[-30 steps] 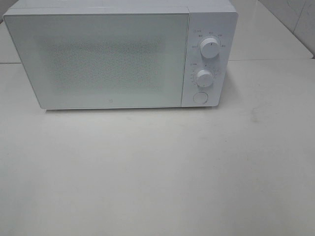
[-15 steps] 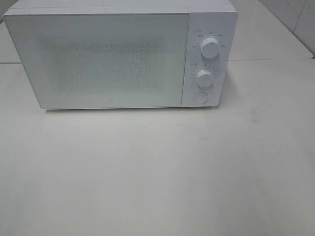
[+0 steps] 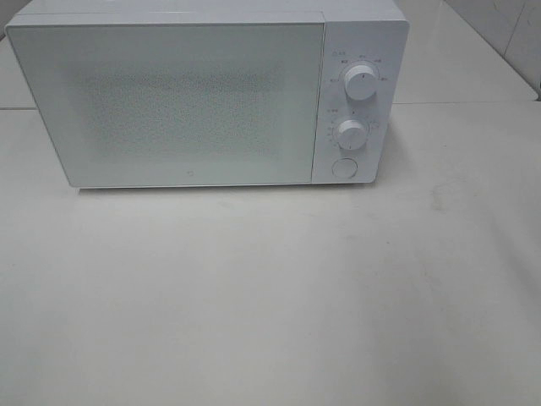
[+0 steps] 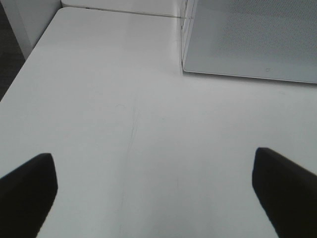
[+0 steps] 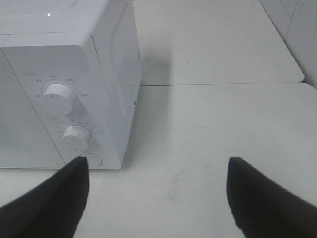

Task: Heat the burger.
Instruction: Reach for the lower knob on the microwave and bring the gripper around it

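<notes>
Exterior high view
- change: a faint shadow has come onto the table at the right, and a dark speck shows at the right edge; the microwave (image 3: pixel 207 93) sits in the same place on the white table (image 3: pixel 270 296), and its knobs are set as before.
- door (image 3: pixel 169 101): shut, taking up most of the microwave's front; its speckled window shows nothing behind it.
- controls: upper knob (image 3: pixel 361 85), lower knob (image 3: pixel 350 133) and round button (image 3: pixel 343 167) run in a column down the microwave's right-hand panel.
- burger: not seen in any view, so I cannot tell where it is.

Left wrist view
- left gripper (image 4: pixel 153 178): the dark fingers (image 4: pixel 27 193) are spread wide apart.
- hold: nothing lies between the fingers and they touch nothing.
- place: above bare table in front of the microwave, well apart from its door-side lower corner.

Right wrist view
- right gripper (image 5: pixel 157 173): the fingers (image 5: pixel 54 203) are set well apart, a little less wide than the left pair.
- hold: nothing; only table shows between them.
- place: in front of the microwave's control end, pointing past its right side; one fingertip overlaps the round button's edge in the picture, and I cannot see any contact.
</notes>
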Available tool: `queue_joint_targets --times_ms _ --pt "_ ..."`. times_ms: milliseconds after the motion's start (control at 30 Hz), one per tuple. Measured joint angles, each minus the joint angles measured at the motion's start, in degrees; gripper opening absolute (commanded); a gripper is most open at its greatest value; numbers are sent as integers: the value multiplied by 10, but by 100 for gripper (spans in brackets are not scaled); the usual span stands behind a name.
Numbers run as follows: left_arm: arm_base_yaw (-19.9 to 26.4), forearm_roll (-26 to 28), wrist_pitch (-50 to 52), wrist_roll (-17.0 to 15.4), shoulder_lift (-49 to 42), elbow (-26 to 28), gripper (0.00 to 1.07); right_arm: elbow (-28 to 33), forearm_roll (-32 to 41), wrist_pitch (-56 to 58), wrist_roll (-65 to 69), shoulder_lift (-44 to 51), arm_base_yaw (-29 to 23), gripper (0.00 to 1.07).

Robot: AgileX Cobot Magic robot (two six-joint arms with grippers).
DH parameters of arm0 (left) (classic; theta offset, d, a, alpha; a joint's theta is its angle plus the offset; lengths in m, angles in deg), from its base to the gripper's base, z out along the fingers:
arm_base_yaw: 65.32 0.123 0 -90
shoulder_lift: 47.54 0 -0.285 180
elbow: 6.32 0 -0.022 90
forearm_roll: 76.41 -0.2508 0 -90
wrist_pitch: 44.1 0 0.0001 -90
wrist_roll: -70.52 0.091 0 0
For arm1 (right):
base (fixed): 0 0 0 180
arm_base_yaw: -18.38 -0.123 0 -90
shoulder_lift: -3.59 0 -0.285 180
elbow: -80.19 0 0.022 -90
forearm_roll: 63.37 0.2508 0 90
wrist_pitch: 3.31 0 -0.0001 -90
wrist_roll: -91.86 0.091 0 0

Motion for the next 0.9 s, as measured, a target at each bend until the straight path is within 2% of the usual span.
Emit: queue_joint_targets --times_ms 267,500,767,867,900 --pt "0 0 0 0 0 0 101 0 0 -103 1 -109 0 75" --pt "0 0 0 0 0 0 101 7 0 -190 2 -167 0 75" --pt "0 0 0 0 0 0 101 57 1 -315 3 -231 0 75" --pt "0 0 0 0 0 0 100 86 21 -368 -1 -249 0 75" --pt "0 0 0 0 0 0 100 108 48 -405 -13 -259 0 75"
